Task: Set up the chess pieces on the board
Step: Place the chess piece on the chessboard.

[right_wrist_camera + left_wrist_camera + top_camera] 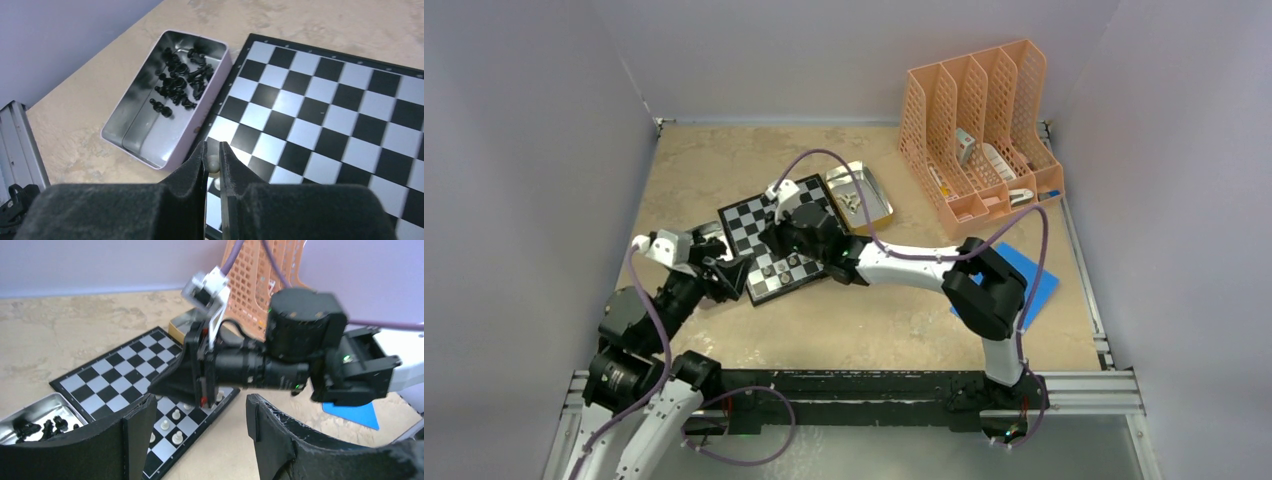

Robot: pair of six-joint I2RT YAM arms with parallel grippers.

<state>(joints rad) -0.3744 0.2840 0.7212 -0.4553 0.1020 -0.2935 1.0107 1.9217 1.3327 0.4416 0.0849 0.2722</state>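
Right gripper (212,150) pinches a pale chess piece (213,165) at the edge of the board (320,100), just beside the tin tray (127,136) of black pieces (181,80). Left gripper (200,410) gapes wide, empty, by the board's side, the right wrist (300,330) blocking its front.

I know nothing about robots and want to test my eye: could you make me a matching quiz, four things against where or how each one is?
Things:
1. left gripper
2. right gripper
3. black pieces
4. orange rack

Place or state:
A. lying in the metal tray
B. open, holding nothing
C. far right corner of the table
D. shut on a pale piece

Pairs: 1-B, 2-D, 3-A, 4-C.
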